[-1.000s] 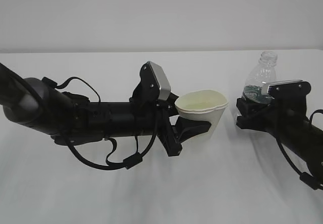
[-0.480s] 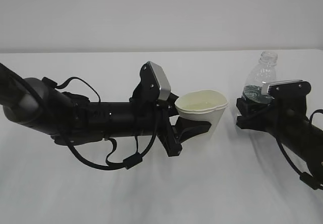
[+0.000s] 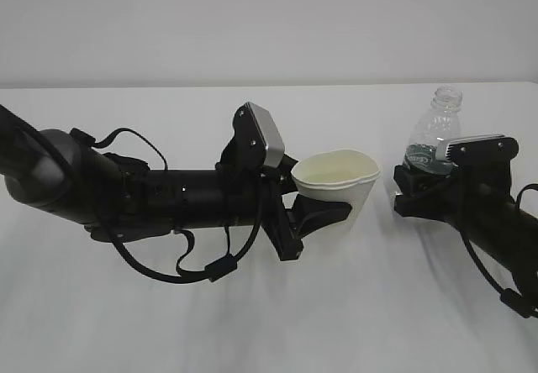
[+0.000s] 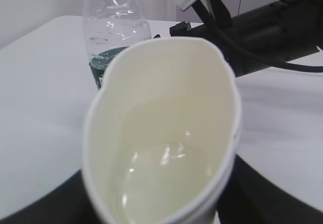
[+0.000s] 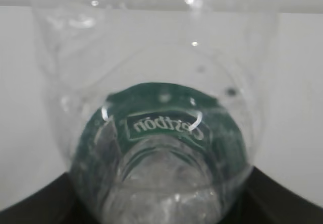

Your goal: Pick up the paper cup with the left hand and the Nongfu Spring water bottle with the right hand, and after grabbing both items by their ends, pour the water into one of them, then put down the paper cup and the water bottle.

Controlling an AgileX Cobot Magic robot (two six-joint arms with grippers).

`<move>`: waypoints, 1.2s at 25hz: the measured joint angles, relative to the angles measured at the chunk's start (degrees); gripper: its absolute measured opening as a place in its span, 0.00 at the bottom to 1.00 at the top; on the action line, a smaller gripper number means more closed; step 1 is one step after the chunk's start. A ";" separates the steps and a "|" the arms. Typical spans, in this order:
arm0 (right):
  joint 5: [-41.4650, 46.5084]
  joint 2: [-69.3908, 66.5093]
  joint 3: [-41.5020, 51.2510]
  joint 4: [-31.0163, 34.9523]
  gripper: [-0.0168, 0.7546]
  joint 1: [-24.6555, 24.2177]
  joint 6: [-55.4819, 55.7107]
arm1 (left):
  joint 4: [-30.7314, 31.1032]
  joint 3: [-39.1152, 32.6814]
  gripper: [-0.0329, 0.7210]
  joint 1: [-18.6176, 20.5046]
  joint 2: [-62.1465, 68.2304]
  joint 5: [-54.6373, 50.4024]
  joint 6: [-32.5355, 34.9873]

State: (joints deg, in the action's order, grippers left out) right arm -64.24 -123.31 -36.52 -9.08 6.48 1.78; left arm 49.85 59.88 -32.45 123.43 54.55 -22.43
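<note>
While both arms lie low over the white counter (image 3: 269, 323), the left claw (image 3: 324, 213) grips the paper cup (image 3: 338, 190) around its lower body, squeezing its rim oval; clear water (image 4: 161, 176) pools inside. Just to the right and apart from the cup, the right claw (image 3: 416, 190) clasps the uncapped C'estbon water bottle (image 3: 433, 133) at its green label, upright.
</note>
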 joint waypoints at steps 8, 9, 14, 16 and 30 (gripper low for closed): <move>0.00 0.00 0.00 0.00 0.62 0.00 0.12 | 0.00 0.00 0.57 0.00 0.00 0.00 0.00; 0.00 0.00 0.00 0.00 0.64 0.00 0.22 | 0.00 0.00 0.57 0.00 0.00 0.00 0.00; -0.47 0.00 0.00 -0.12 0.76 0.00 0.54 | 0.10 0.00 0.57 0.00 0.00 0.00 0.00; -0.61 0.00 0.00 -0.12 0.77 0.00 0.84 | 0.10 0.00 0.57 0.00 0.00 0.00 0.00; -1.18 0.00 2.93 -0.99 0.79 0.00 2.21 | 0.10 0.00 0.57 0.00 0.00 0.00 0.00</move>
State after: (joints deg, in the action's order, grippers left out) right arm -65.42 -123.31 -33.58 -10.07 6.48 4.00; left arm 49.95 59.88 -32.45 123.43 54.55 -22.43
